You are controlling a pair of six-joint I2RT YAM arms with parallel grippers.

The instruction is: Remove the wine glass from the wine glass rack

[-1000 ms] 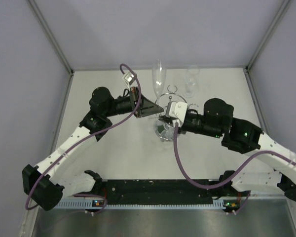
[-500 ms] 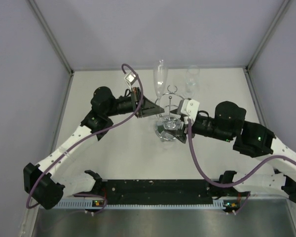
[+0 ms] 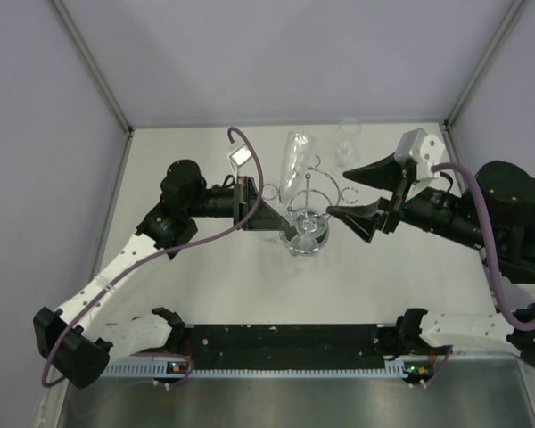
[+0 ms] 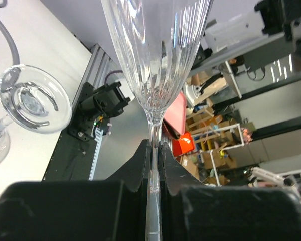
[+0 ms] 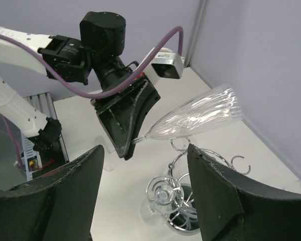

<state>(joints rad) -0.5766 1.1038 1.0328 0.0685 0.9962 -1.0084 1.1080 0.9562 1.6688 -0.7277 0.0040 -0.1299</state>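
On a white tabletop (image 3: 205, 267) walled in lilac, the left fingers (image 4: 139, 168) pinch the tilted glass (image 3: 294, 159) by its stem just above the rack (image 3: 314, 212), the right fingers (image 3: 374, 168) spread nearby; the lift-off looks nearly done, and next comes carrying it clear.

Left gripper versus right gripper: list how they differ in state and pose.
The left gripper is shut on the stem of the wine glass; the right gripper is wide open and empty. The left gripper sits left of the wine glass rack, the right gripper on its right. Both point inward at the rack.
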